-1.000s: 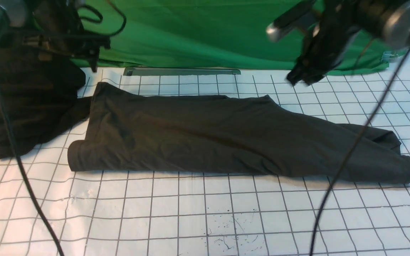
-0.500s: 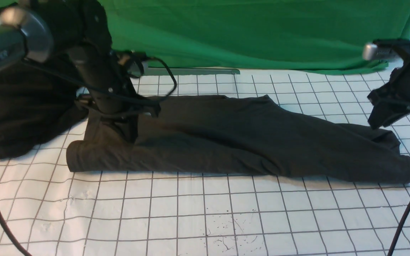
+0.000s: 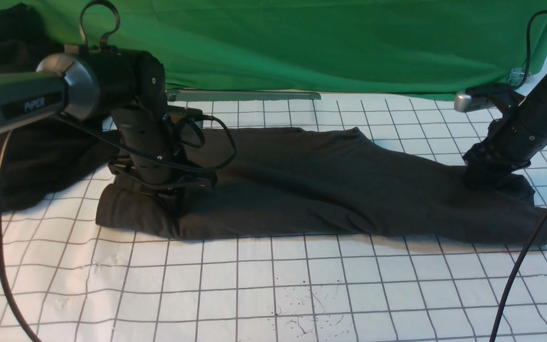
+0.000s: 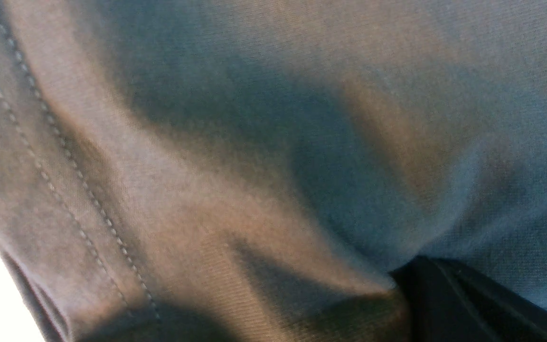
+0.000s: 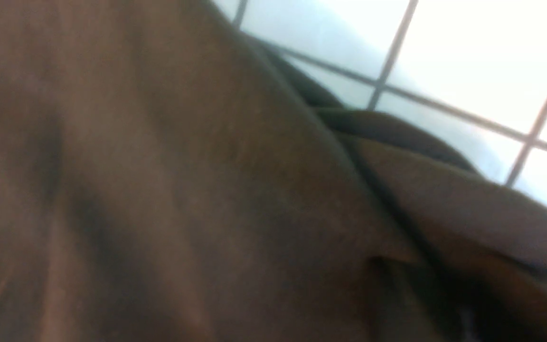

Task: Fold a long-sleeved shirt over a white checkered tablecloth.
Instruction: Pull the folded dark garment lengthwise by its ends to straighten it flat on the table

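The long-sleeved shirt point(image 3: 330, 185) lies folded into a long dark strip across the white checkered tablecloth point(image 3: 254, 285). My left gripper point(image 3: 171, 197) presses straight down into the shirt's left end, where the cloth is bunched. In the left wrist view the shirt point(image 4: 207, 166) fills the frame, its stitched hem along one side, and its folds gather at a dark fingertip point(image 4: 454, 304) shut on them. My right gripper point(image 3: 485, 179) is sunk into the shirt's right end. The right wrist view shows blurred brown shirt cloth point(image 5: 159, 190) and tablecloth point(image 5: 468, 57); its jaws are lost in dark cloth.
A bulkier black mass of cloth point(image 3: 41, 156) sits at the far left, beside the left arm. Green fabric point(image 3: 302, 47) hangs along the back, with a metal strip point(image 3: 242, 95) at its foot. A black cable point(image 3: 520, 266) hangs across the right foreground.
The left arm came down onto the shirt's left end, shut, and pushed that end inward into a bunch. The right arm dropped from high at the back onto the shirt's right end.
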Robot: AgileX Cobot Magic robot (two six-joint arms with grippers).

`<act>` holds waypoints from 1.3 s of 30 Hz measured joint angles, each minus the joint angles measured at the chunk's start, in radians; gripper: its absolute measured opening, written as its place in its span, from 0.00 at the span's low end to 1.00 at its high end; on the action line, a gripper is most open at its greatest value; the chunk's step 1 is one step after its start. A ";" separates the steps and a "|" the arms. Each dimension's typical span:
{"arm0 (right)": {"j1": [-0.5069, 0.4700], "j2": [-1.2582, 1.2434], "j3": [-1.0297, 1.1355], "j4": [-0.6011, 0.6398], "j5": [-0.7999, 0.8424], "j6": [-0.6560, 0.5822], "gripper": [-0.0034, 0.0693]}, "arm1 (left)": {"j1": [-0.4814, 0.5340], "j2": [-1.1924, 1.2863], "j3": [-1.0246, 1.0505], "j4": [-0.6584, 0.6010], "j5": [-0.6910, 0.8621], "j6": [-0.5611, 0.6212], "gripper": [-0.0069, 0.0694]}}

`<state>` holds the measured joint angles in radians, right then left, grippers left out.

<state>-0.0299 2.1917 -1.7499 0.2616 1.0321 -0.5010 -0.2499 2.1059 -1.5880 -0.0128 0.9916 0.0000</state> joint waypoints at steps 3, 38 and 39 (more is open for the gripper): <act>0.000 0.000 -0.009 0.001 0.021 -0.010 0.09 | 0.000 0.000 0.000 0.000 -0.001 0.000 0.09; -0.025 -0.154 -0.153 -0.237 0.167 0.305 0.32 | 0.003 -0.117 0.002 -0.005 -0.010 -0.030 0.09; -0.038 -0.174 -0.121 -0.240 0.170 0.321 0.31 | 0.003 -0.121 0.002 -0.013 -0.012 -0.030 0.09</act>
<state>-0.0682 2.0179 -1.8713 0.0219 1.2024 -0.1803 -0.2471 1.9851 -1.5860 -0.0258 0.9791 -0.0302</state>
